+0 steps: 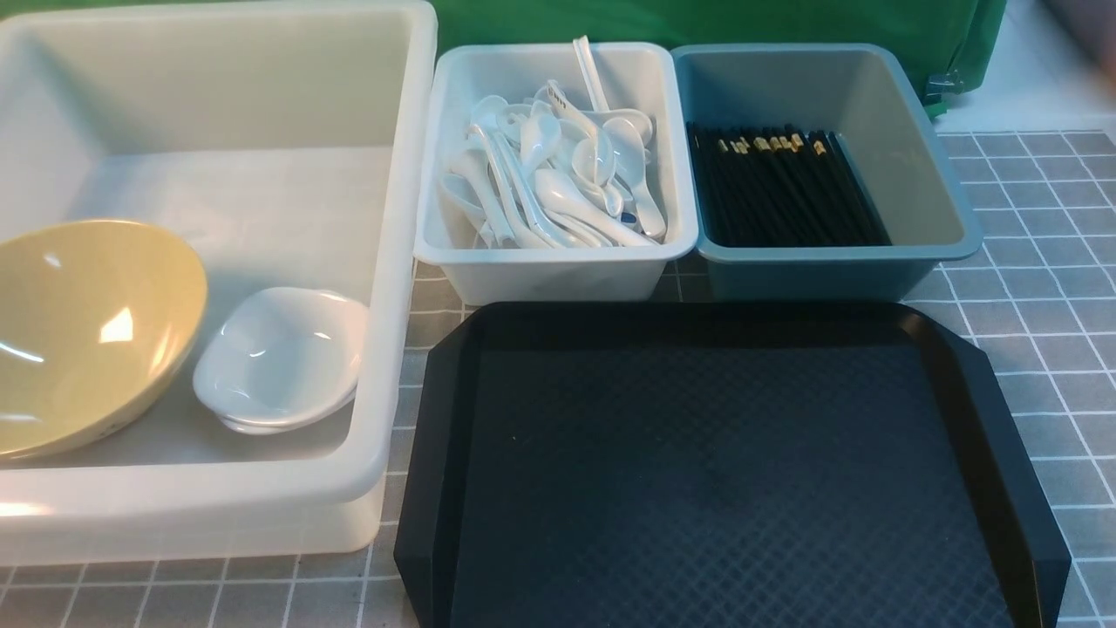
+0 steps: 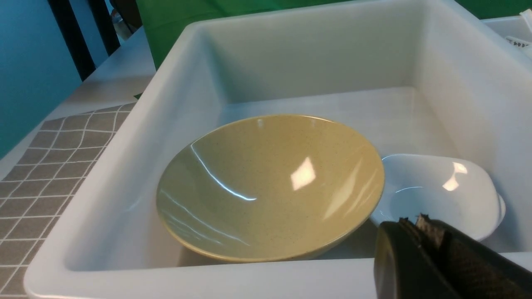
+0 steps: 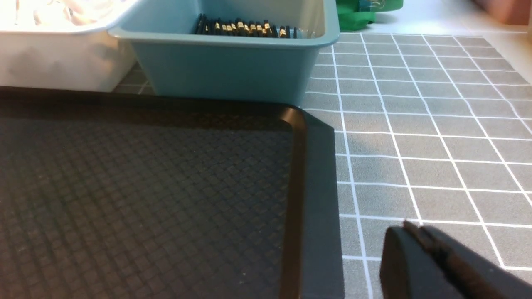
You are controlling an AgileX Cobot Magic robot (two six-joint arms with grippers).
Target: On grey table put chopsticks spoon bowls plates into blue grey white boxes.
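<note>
Three boxes loaded, sorting apparently finished; the next move likely asks only for both arms to stay clear.

On the bench (image 1: 1046,349), left to right: the big white tub (image 1: 261,493) holds a tilted yellow bowl (image 1: 96,331) beside stacked white plates (image 1: 283,358); the pale box (image 1: 558,277) holds spoons (image 1: 540,139); the blue-grey box (image 1: 811,275) holds black chopsticks (image 1: 785,192). Left fingers (image 2: 417,222) and right fingers (image 3: 408,226) are pressed together, empty.

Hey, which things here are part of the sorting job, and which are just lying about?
Job: yellow bowl, white dishes, spoons, chopsticks, three bins, grey table.
Just about: black tray, green cloth.
</note>
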